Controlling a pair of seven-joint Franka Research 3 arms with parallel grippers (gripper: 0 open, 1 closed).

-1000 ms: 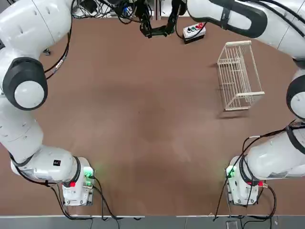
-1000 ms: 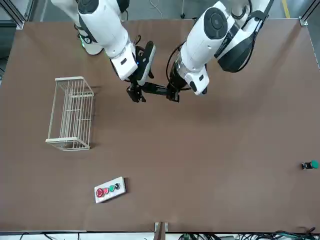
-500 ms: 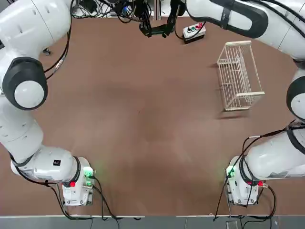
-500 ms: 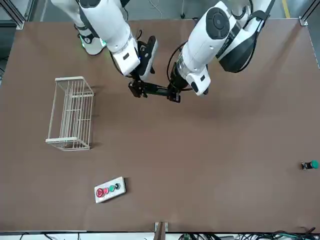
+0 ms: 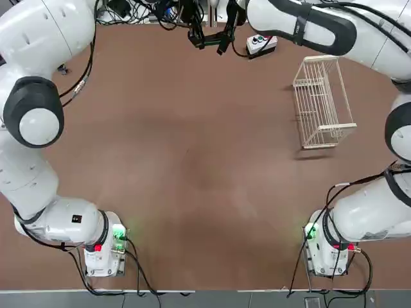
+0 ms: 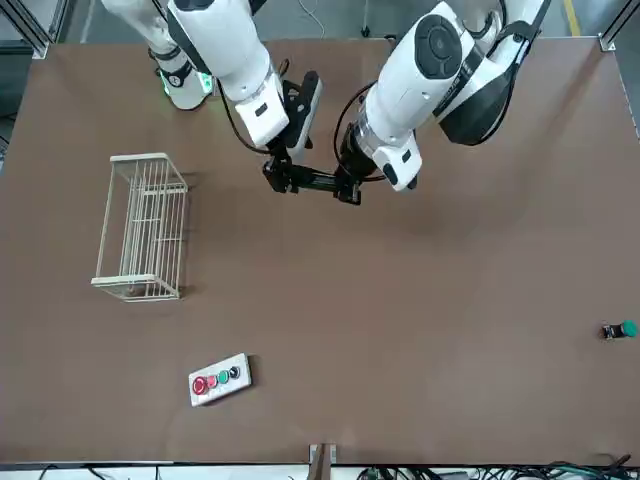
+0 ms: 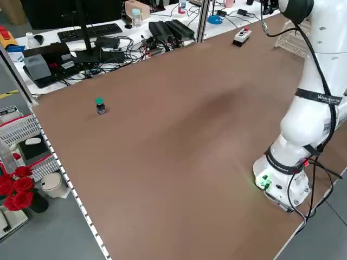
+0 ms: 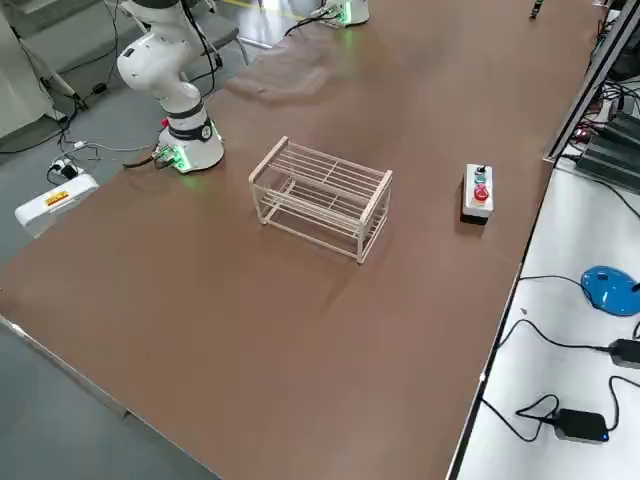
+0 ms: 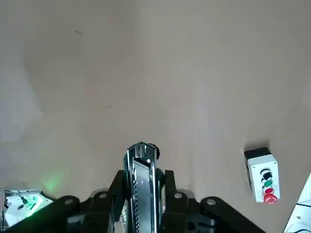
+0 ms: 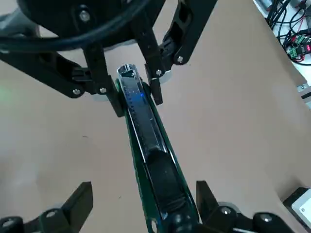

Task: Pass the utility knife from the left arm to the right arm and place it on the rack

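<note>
In the front view, going left to right, the rack stands apart on the bench, well clear of the handover. The right arm's fingers stand spread wide on either side of the utility knife and have not clamped it. The left arm's fingers grip the knife's far end, holding it level in the air between the two arms. The risk, as I judge it: if the left arm lets go before the right closes fully, the knife drops to the bench; a grip near the tip could let it pivot and slip
</note>
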